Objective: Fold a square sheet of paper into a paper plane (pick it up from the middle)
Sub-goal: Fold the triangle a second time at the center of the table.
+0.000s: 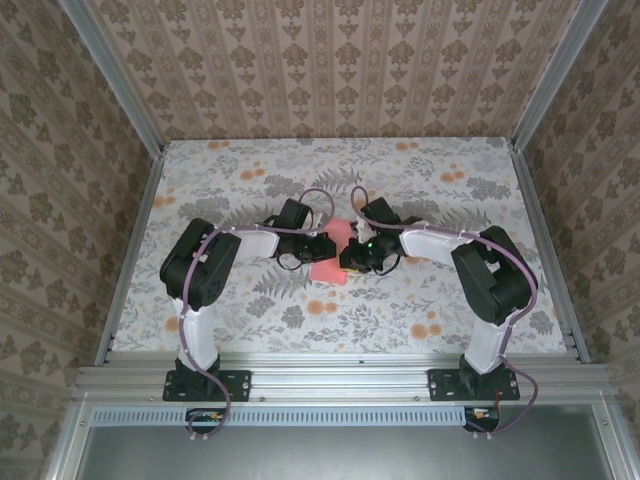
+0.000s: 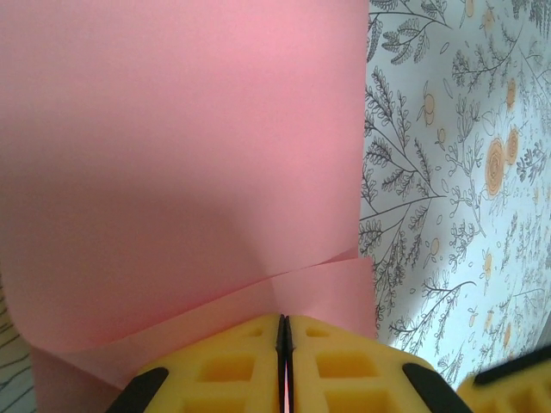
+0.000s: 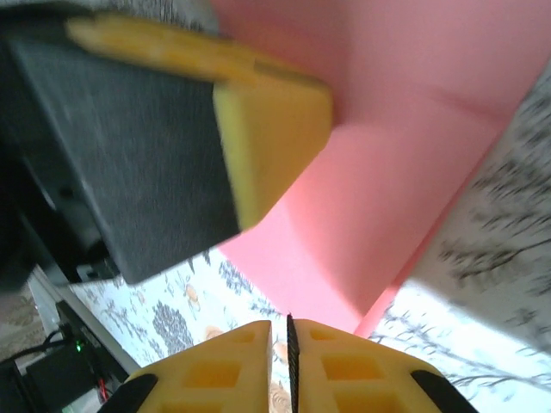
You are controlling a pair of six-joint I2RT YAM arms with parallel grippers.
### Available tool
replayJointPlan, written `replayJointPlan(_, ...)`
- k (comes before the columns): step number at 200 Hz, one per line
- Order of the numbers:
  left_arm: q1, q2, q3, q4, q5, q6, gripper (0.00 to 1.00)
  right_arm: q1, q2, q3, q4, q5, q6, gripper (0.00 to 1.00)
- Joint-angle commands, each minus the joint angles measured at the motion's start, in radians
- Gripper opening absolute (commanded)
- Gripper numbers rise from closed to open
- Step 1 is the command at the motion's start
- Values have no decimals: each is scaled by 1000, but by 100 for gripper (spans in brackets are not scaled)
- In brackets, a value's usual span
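The coral-pink sheet of paper (image 1: 331, 266) lies on the flowered table (image 1: 250, 180) at the middle, between the two arms. It is bent into folds, not flat. In the left wrist view the paper (image 2: 181, 155) covers most of the picture, with a folded flap low down. My left gripper (image 2: 285, 320) is nearly shut and presses down on the sheet. In the right wrist view the paper (image 3: 387, 172) lies just beyond my right gripper (image 3: 281, 323), whose jaws stand a narrow slit apart with table print showing through. The left gripper's yellow finger (image 3: 271, 129) presses the sheet from above.
Both grippers crowd together at the table's centre, left (image 1: 325, 248) and right (image 1: 352, 254), with cables looping over them. Aluminium rails (image 1: 130, 250) edge the table, and wallpapered walls stand on three sides. Open tabletop lies all around the arms.
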Motion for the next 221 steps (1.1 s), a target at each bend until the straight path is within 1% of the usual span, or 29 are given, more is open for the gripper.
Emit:
replayJointPlan(1, 11, 66, -43, -46, -45, 29, 12, 29, -11, -39, 36, -19, 51, 14)
replayJointPlan(26, 11, 67, -44, -46, -44, 29, 12, 42, 15, -48, 70, -8, 69, 13)
replayJointPlan(60, 11, 60, -46, -54, -42, 33, 12, 44, 54, -34, 54, 30, 52, 12)
replayJointPlan(98, 14, 51, -43, -52, -35, 31, 12, 44, 74, -54, 43, 66, 31, 12)
replayJointPlan(170, 38, 45, 1, -41, -2, 9, 12, 42, 86, -129, 78, 67, 31, 11)
replayJointPlan(221, 66, 46, 21, -39, 10, 5, 12, 41, 99, -148, 102, 52, 35, 11)
